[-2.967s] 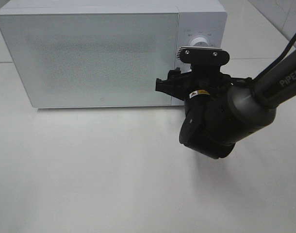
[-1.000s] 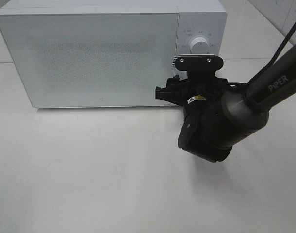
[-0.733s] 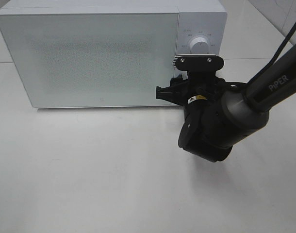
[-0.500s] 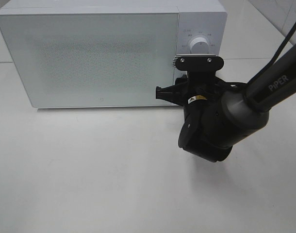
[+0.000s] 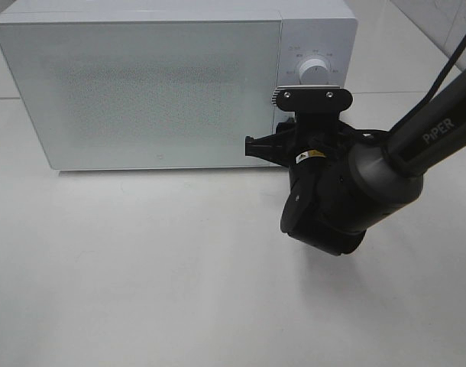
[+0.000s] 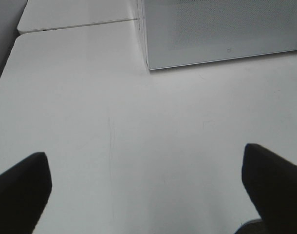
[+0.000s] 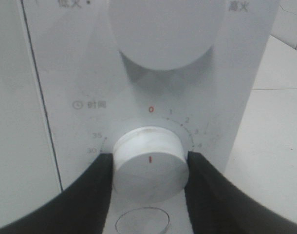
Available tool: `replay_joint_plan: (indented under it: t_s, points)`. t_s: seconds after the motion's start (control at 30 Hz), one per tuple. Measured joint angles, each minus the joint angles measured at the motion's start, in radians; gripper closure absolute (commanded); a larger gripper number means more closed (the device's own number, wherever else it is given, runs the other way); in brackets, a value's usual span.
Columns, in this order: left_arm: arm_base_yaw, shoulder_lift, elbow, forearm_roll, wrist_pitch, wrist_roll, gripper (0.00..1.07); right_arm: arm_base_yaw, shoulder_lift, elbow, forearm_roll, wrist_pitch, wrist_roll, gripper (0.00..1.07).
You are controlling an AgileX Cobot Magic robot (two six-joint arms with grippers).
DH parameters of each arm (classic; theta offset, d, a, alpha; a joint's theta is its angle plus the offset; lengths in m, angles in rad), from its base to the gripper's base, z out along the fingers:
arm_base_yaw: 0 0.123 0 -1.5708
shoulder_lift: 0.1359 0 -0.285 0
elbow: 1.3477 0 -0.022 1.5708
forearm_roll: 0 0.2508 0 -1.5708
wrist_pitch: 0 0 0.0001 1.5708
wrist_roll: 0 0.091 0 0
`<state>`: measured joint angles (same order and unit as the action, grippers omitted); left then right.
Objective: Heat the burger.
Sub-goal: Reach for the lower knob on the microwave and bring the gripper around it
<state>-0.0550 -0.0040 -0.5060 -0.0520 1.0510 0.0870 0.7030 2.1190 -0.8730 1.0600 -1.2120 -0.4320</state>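
The burger shows in none of the views; the door of the white microwave [image 5: 141, 92], which stands toward the far edge of the desk [image 5: 141, 267], is shut, and its frosted front lets nothing be made out behind it. On the control panel at the oven's right side, the right gripper [image 7: 149, 160] has its jaws pinching the timer knob [image 7: 150, 163], one black finger [image 7: 97, 190] pressed against each flank of the white dial. A red mark shows on the knob's face, and a red 0 sits above it on the printed scale. A larger round knob [image 7: 165, 29] is set higher on the same panel and is untouched. From the high camera, the right arm's dark wrist housing covers the lower part of the panel. The left gripper [image 6: 147, 180] hangs over the desk toward its left edge, just out from the microwave's front left corner, jaws spread wide and holding nothing.
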Motion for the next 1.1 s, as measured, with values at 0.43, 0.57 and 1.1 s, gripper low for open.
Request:
replay_joint_plan:
  t_s: [0.43, 0.57, 1.1]
  points:
    - [0.0, 0.0, 0.0, 0.0, 0.0, 0.0, 0.06, 0.0, 0.0, 0.0, 0.0, 0.0, 0.0, 0.99]
    - [0.0, 0.0, 0.0, 0.0, 0.0, 0.0, 0.06, 0.0, 0.0, 0.0, -0.001, 0.0, 0.0, 0.98]
    - [0.0, 0.0, 0.0, 0.0, 0.0, 0.0, 0.06, 0.0, 0.0, 0.0, -0.004, 0.0, 0.008, 0.98]
